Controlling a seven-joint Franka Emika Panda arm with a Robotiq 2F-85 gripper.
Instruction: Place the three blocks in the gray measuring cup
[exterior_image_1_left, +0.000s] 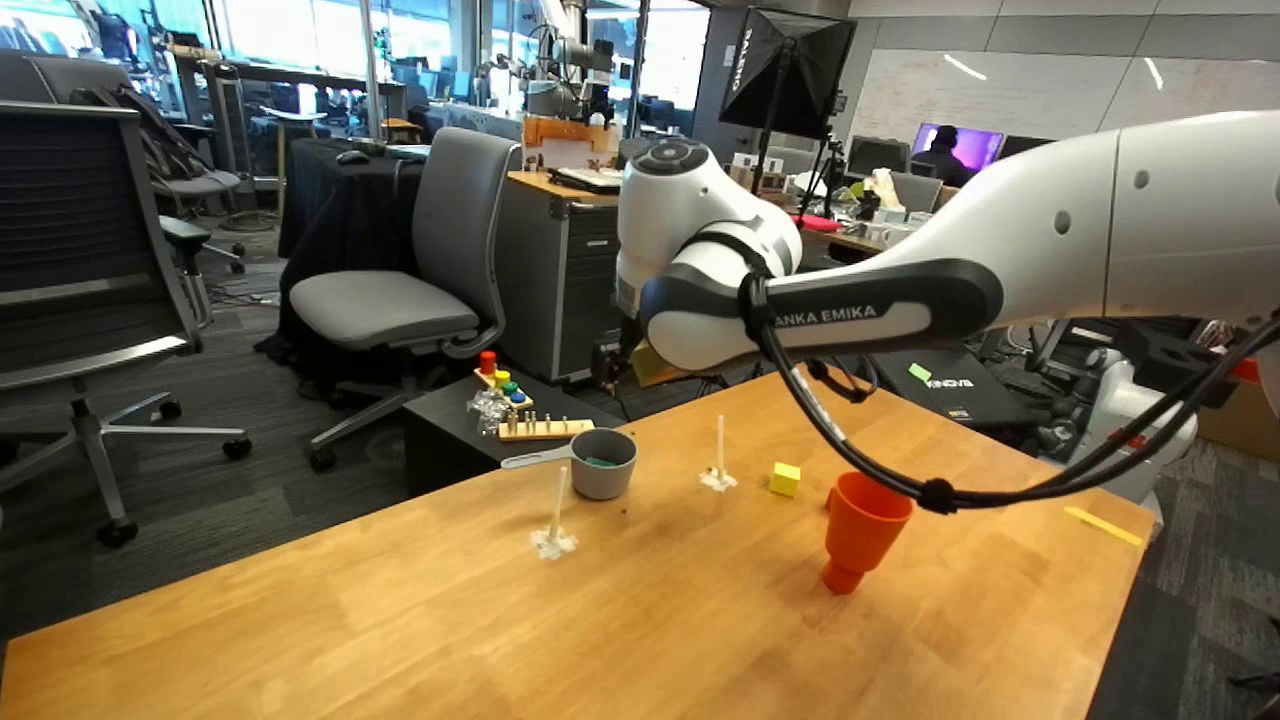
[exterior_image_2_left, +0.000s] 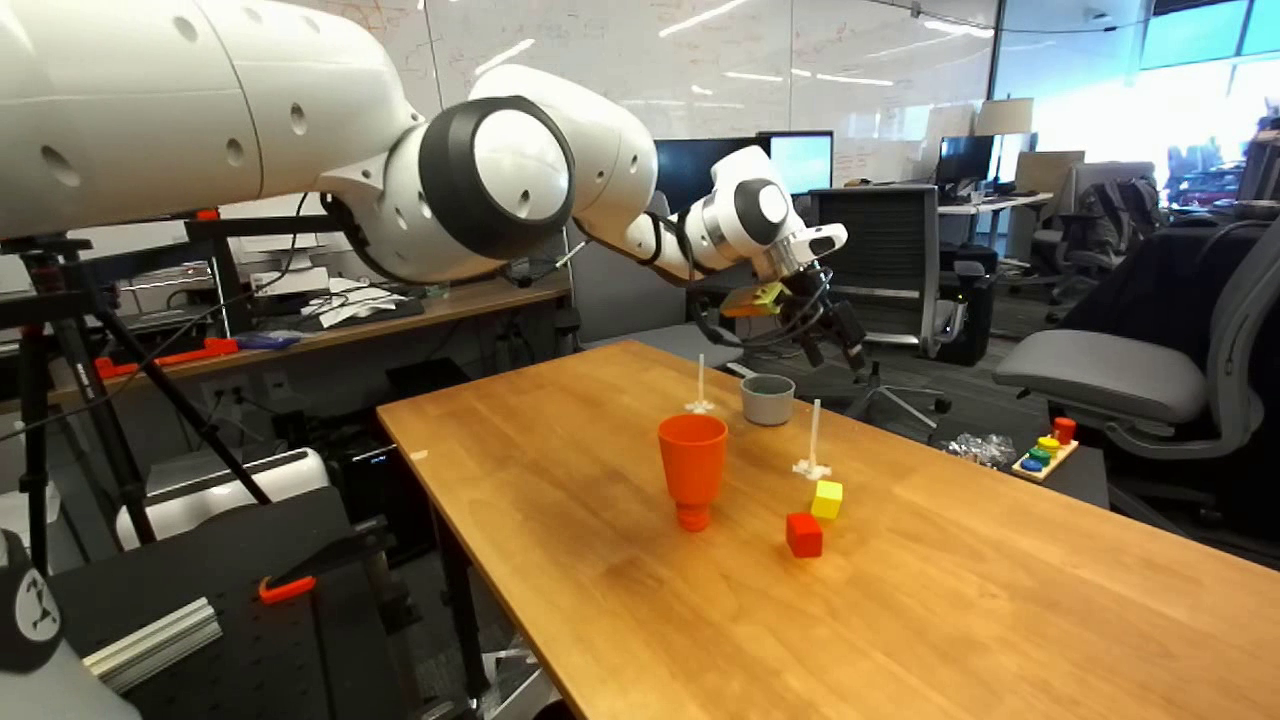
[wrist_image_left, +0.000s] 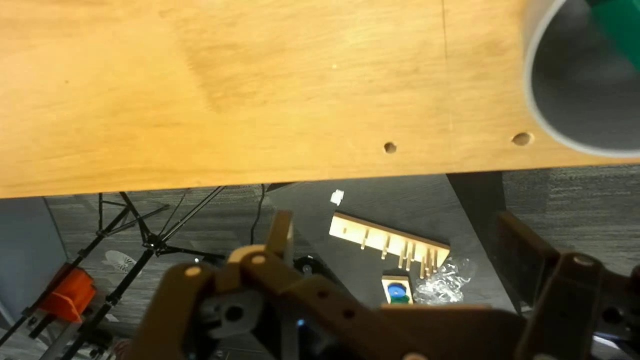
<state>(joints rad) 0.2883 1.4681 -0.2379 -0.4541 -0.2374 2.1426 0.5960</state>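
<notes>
In an exterior view, gray measuring cup (exterior_image_2_left: 768, 408) upright below left of the gripper (exterior_image_2_left: 835, 360), handle (exterior_image_2_left: 740, 370) and long axis pointing back left, green block (wrist_image_left: 622, 25) inside, red block (exterior_image_2_left: 804, 536), then yellow block (exterior_image_2_left: 827, 499), well apart from the wide-spread jaws

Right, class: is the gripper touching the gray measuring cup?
Apart. The wrist view shows this: a strip of floor is visible between the gripper and the rim of the gray measuring cup.

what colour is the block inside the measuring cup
Green. The block in the cup shows best in the wrist view, partly cut off by the picture's edge.
</notes>
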